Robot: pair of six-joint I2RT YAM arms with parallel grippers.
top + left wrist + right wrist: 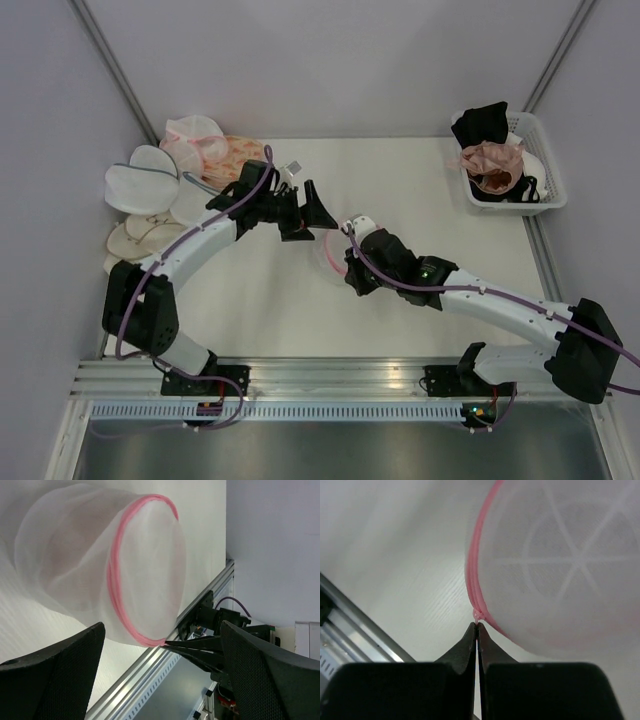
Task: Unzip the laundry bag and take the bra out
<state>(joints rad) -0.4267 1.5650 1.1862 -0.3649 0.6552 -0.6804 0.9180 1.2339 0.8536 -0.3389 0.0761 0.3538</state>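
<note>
Laundry bag, top view: we see it mid-table, between the two grippers; only part of its pink rim shows, beside the right wrist.
Left gripper, top view: fingers spread wide, nothing between them, just up-left of the laundry bag.
Right gripper, top view: at the bag's near side; we can't make out its tips from here.
Far left corner, top view: white mesh bags piled with an orange-patterned pouch.
Far right, top view: basket with a black garment and a dusty-pink bra.
Bag, left wrist view: laundry bag ahead of the released left gripper, clear of both fingers; zipper rim runs as two pink lines lying together. Faint pink tint through the mesh; we can't tell what is inside.
Right gripper, left wrist view: its tips meet the lowest point of the rim.
Grip, right wrist view: right gripper clamped tight on a small pink nub of the zipper rim; mesh dome with a spoke pattern up-right, held up off the table.
</note>
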